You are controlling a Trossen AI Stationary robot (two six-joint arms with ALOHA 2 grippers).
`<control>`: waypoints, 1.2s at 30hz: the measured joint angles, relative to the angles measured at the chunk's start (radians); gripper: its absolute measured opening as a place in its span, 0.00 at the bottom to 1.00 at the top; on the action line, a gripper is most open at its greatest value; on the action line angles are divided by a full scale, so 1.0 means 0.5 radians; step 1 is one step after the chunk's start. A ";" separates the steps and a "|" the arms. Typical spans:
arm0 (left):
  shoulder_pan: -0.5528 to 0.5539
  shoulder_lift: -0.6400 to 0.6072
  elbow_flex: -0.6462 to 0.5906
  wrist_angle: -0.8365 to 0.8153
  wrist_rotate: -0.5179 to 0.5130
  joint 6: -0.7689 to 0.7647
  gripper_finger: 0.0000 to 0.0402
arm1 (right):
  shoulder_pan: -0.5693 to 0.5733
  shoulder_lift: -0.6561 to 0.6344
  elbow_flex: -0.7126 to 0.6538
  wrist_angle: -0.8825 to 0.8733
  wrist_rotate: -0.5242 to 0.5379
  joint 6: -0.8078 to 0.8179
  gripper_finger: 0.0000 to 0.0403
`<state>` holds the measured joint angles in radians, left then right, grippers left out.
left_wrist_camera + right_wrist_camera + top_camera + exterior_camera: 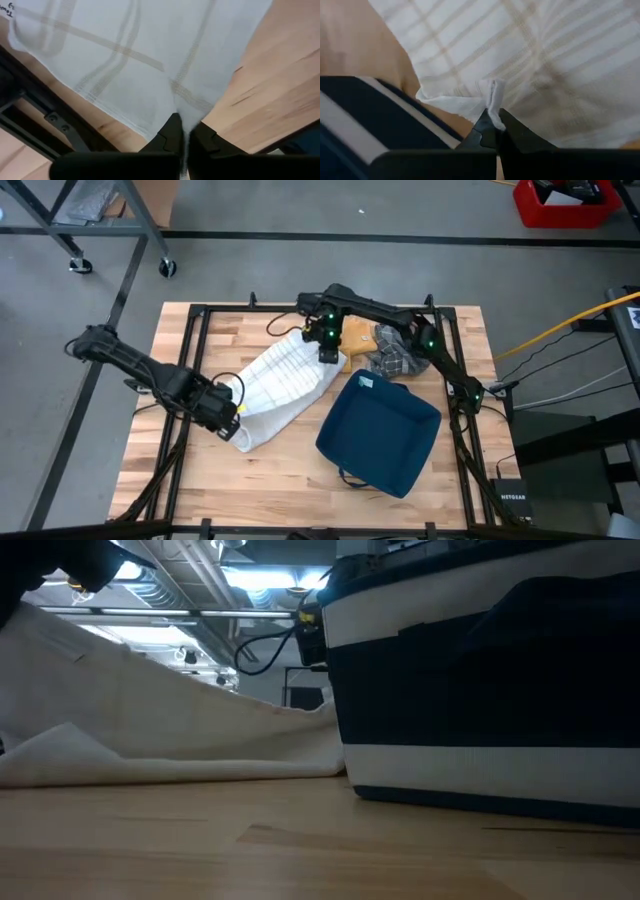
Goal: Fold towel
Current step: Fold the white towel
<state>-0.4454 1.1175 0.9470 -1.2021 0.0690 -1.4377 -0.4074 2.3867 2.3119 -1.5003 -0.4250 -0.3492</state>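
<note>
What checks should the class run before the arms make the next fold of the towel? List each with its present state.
1. Left gripper shut on towel: ok.
2. Right gripper shut on towel: ok.
3. Towel spread flat between the grips: ok, it is held up and stretched fairly smooth.
4. Bin clear of towel: not ok, it sits right against the towel's edge.
5. Other cloths clear of towel: cannot tell.
</note>
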 joint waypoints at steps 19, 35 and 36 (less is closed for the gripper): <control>-0.040 0.349 0.000 0.168 -0.002 0.321 0.23 | 0.044 -0.001 0.000 -0.064 0.469 0.006 0.31; -0.040 0.364 0.000 0.289 0.005 0.158 0.27 | 0.044 -0.003 -0.011 -0.142 0.436 0.554 0.49; -0.040 0.356 0.000 0.290 0.005 0.159 0.26 | 0.044 -0.003 -0.011 -0.142 0.404 0.555 0.49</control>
<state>-0.4652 1.2957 0.9470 -1.0569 0.0715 -1.3581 -0.3855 2.3852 2.3062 -1.5715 -0.2230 -0.0715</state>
